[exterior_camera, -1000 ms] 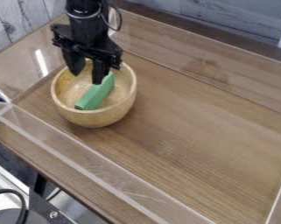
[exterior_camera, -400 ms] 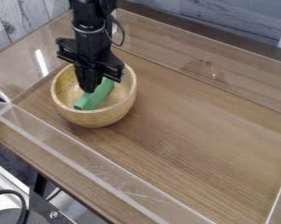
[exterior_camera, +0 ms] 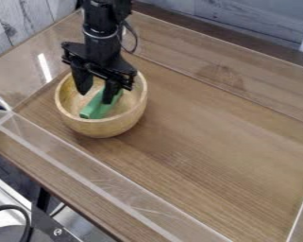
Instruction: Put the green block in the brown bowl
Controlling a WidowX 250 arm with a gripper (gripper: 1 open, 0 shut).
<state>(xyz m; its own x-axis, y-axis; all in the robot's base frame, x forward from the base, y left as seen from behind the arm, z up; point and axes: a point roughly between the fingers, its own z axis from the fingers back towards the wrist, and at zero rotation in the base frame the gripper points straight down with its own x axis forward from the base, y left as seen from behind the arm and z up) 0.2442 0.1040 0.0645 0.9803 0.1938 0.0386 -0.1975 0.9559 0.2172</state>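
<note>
The brown bowl point(exterior_camera: 128, 116) sits at the left of the wooden table. Inside it the green block point(exterior_camera: 101, 108) lies slanted against the inner wall, its upper end hidden behind the fingers. My black gripper point(exterior_camera: 101, 91) hangs straight down over the bowl, open, with its two fingers spread on either side of the block's upper end. Whether the fingers touch the block cannot be told.
A low clear plastic wall point(exterior_camera: 141, 206) runs along the table's front edge, and another along the far side. Brown wooden tabletop point(exterior_camera: 217, 123) stretches to the right of the bowl. A white plank wall lies behind at top left.
The fingers closed together over the block and have now spread wide again. The gripper stays over the bowl, and the block remains slanted inside it.
</note>
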